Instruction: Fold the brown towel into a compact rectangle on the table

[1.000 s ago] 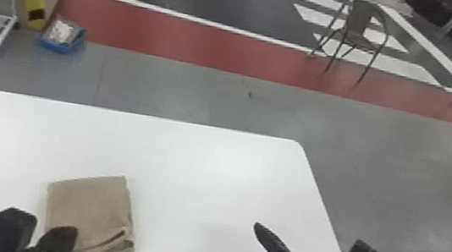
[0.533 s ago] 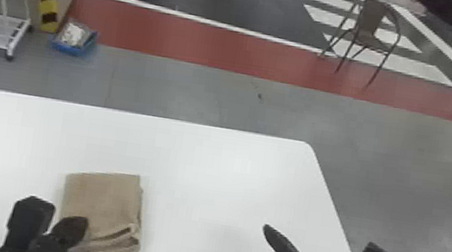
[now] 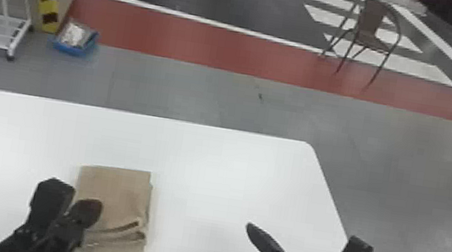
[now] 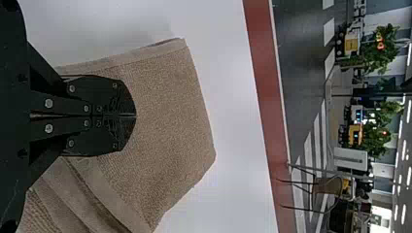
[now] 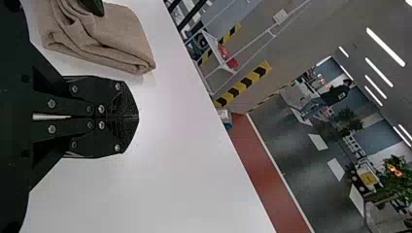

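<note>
Left gripper (image 3: 94, 208), fingers closed together, over the folded brown towel (image 3: 116, 192).
Whether its tips touch the cloth, the views do not settle — the towel lies on the white table (image 3: 210, 168) as a small, near-square stack, its layered, slightly gaping folds toward the robot. The right gripper (image 3: 251, 228), its fingers also pressed together, sits over the tabletop, apart from the towel. Beyond the table are a brown chair (image 3: 371, 27), a blue tray (image 3: 74, 48) and a white rack (image 3: 16, 36) — a pale, label-like strip on its lower shelf is too small to read.
</note>
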